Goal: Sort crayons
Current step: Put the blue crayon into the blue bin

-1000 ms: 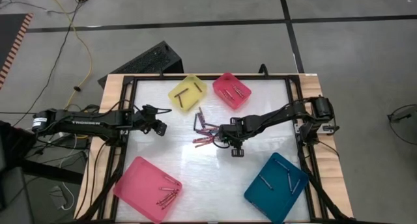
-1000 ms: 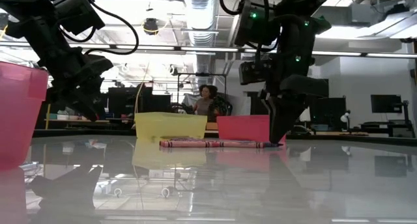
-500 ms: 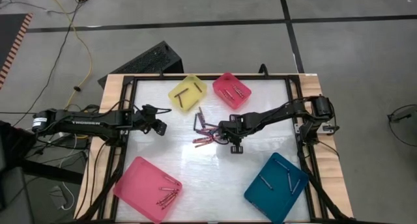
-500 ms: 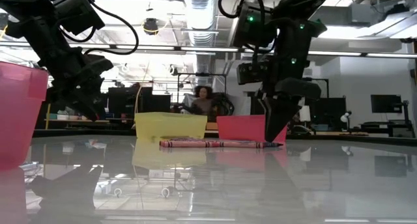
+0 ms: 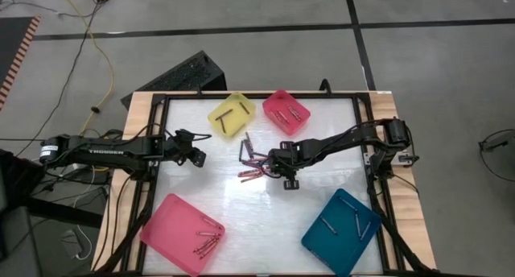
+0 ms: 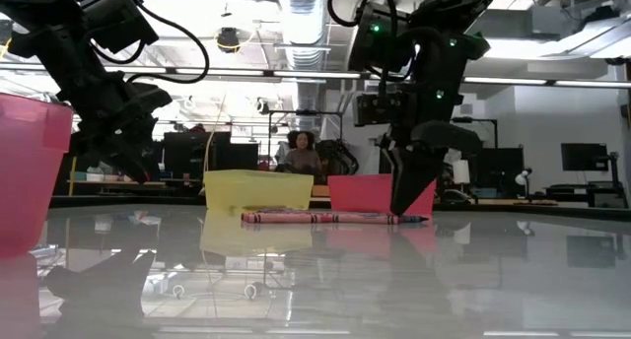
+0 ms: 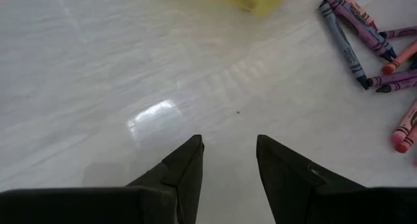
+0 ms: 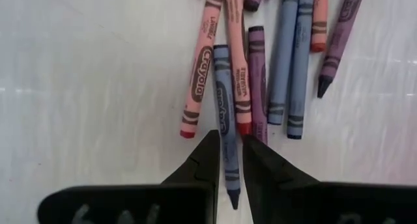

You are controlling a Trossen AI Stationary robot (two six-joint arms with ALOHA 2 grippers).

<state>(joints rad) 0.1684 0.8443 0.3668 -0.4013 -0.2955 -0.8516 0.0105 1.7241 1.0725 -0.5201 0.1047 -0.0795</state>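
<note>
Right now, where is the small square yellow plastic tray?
In the high view, the small square yellow plastic tray sits at the table's far edge, just left of the small pink tray, beyond the loose crayons.

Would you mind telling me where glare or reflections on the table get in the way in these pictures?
Left wrist view: a bright glare patch sits on the glossy white table ahead of the left hand. Low view: the tabletop mirrors the yellow square tray and the ceiling lights. High view: a pale sheen runs below the loose pile of thin crayons.
</note>
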